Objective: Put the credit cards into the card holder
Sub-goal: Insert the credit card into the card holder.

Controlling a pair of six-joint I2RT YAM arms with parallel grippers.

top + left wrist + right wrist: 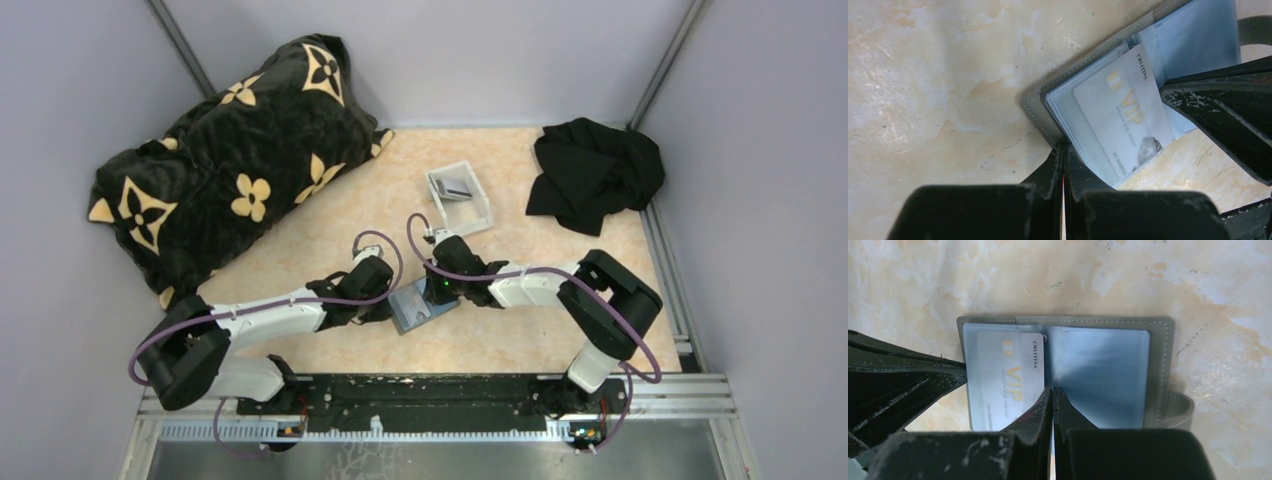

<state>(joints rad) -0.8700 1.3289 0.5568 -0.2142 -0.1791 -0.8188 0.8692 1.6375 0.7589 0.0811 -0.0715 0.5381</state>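
My left gripper (1063,157) and right gripper (1053,397), both pressed together, sit at the open grey bifold card holder (1098,365) (silvery card (1005,375) inside).

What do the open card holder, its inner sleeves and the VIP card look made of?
The card holder looks like matte grey leather or faux leather, judging by its stitched edge. Its sleeves seem clear glossy plastic film, given the glare. The card is probably stiff plastic, pale silver with gold print.
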